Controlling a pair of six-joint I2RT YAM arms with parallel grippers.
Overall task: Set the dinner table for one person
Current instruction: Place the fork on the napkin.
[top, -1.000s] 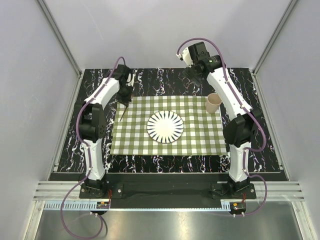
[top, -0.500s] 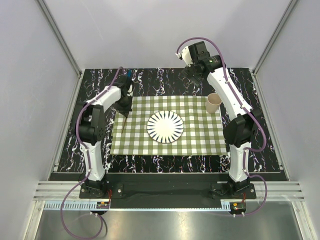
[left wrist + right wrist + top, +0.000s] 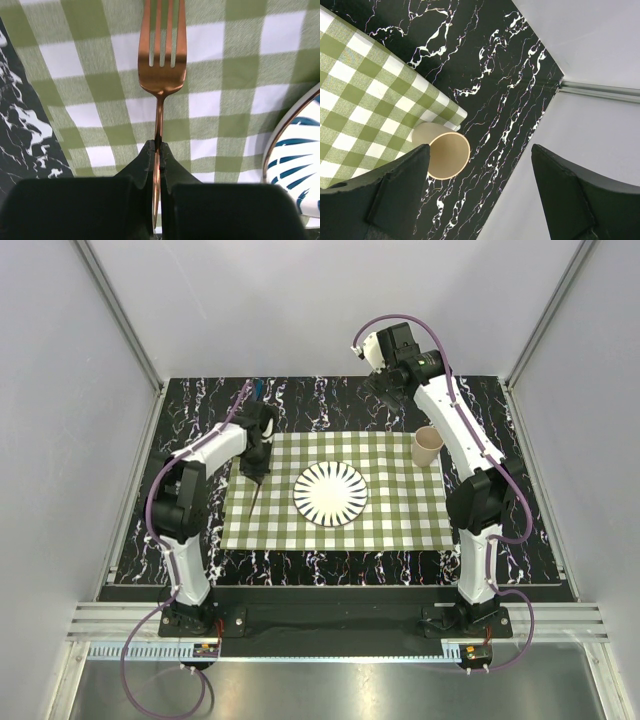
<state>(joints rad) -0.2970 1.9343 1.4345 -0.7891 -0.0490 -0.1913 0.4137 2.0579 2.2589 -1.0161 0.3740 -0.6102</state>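
Note:
My left gripper [image 3: 258, 474] is shut on the thin handle of a copper fork [image 3: 161, 55], tines pointing away from it, over the green-and-white checked cloth [image 3: 400, 510] just left of the striped white plate [image 3: 330, 493]. The fork [image 3: 254, 496] shows as a thin line on the cloth's left part. The plate's rim [image 3: 292, 145] sits at the right of the left wrist view. My right gripper [image 3: 384, 390] is open and empty, held high above the back of the black marble dinner table [image 3: 320, 400]. A beige cup [image 3: 447, 155] stands below it at the cloth's far right corner.
The cup [image 3: 428, 445] stands upright, partly on the cloth. Bare black table [image 3: 25, 130] borders the cloth on all sides. Grey walls enclose the table at the left, back and right [image 3: 580, 45].
My left gripper has carried the fork nearer, from the cloth's back left edge to beside the plate. The right arm has not moved.

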